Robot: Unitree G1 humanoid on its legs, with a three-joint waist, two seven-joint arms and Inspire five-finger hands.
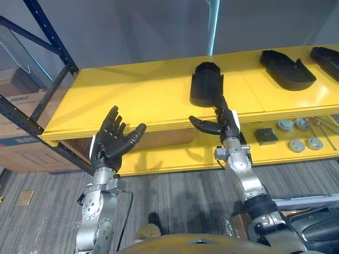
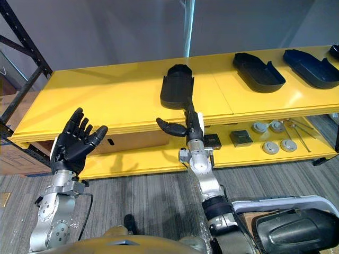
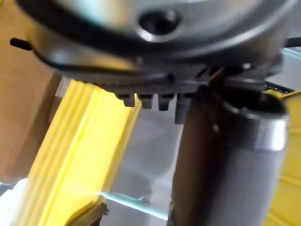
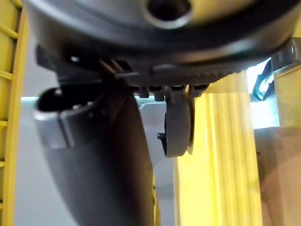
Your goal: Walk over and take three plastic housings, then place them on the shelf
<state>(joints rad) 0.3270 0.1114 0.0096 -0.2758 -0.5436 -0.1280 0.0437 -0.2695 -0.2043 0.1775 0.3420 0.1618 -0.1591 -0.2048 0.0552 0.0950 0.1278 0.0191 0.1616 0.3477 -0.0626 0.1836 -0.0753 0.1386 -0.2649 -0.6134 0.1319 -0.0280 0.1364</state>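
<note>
Three black plastic housings lie on the yellow top shelf point(image 1: 132, 100): one near the middle point(image 1: 206, 84), one further right point(image 1: 287, 69) and one at the far right edge point(image 1: 328, 58). My right hand point(image 1: 221, 123) is open, fingers straight and thumb spread. It hovers at the shelf's front edge just below the middle housing point(image 2: 177, 87) and holds nothing. My left hand point(image 1: 113, 140) is raised in front of the shelf's left part, palm facing inward and open, also holding nothing. The yellow shelf edge point(image 4: 225, 165) runs past the right hand in the right wrist view.
The lower yellow shelf holds several round metal parts point(image 1: 296, 145) and a small black block point(image 1: 265, 136). A cardboard box point(image 1: 21, 143) stands at the left behind the blue rack upright point(image 1: 50, 32). A grey bin point(image 2: 296, 222) sits at the lower right.
</note>
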